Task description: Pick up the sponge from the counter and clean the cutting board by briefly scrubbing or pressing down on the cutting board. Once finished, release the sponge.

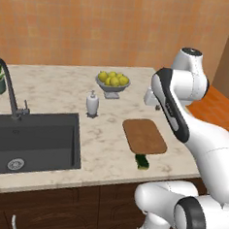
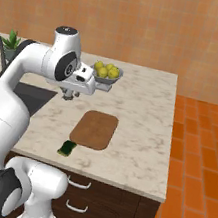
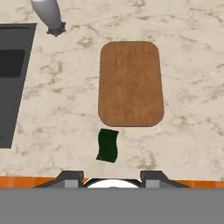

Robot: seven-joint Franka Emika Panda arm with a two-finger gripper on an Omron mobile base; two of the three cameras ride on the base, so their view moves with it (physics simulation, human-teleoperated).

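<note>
The small dark green sponge [image 1: 142, 161] [image 2: 66, 148] [image 3: 107, 145] lies on the beige marble counter [image 1: 65, 90] [image 2: 141, 111] [image 3: 65, 109], just off the near short edge of the cutting board and close to the counter's front edge. The brown wooden cutting board [image 1: 144, 136] [image 2: 94, 129] [image 3: 131, 83] lies flat with nothing on it. My gripper [image 2: 69, 94] [image 3: 113, 179] hangs well above the counter, pointing down. It is open, its fingertips [image 3: 72, 177] wide apart and holding nothing. In the hand view the sponge sits a little above the fingertips.
A dark grey sink [image 1: 31, 141] [image 3: 11, 78] with a curved faucet [image 1: 6, 86] lies to the left. A soap dispenser [image 1: 92, 104] [image 3: 49, 15] stands behind the board. A bowl of lemons [image 1: 112, 81] [image 2: 107, 72] and a potted plant [image 2: 11, 42] stand further back.
</note>
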